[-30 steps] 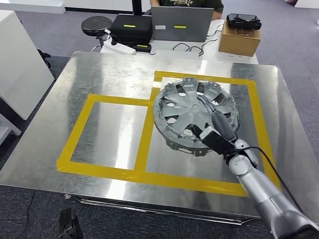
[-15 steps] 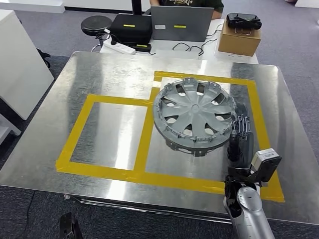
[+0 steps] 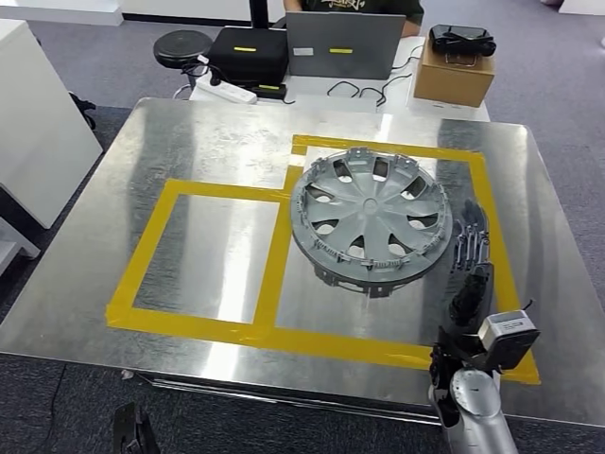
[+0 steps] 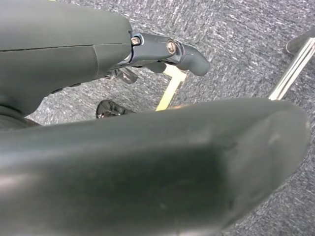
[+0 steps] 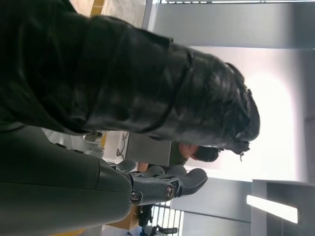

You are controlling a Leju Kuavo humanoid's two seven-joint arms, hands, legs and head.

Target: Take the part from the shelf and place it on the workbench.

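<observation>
one hubcap on one workbench.

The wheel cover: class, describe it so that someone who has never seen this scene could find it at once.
On the shiny metal workbench, yellow tape marks two rectangles side by side. The wheel cover lies in the one nearer the robot's right hand, its edge overlapping the tape between them. It is a round grey disc with spokes and cut-out openings.

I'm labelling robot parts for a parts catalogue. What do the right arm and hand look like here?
The right arm is a rounded silver tube. At its wrist sits a small grey box with a white label and a thin black cable. The right hand is dark grey, with segmented dark fingers and black glossy covering in the wrist view.
</observation>
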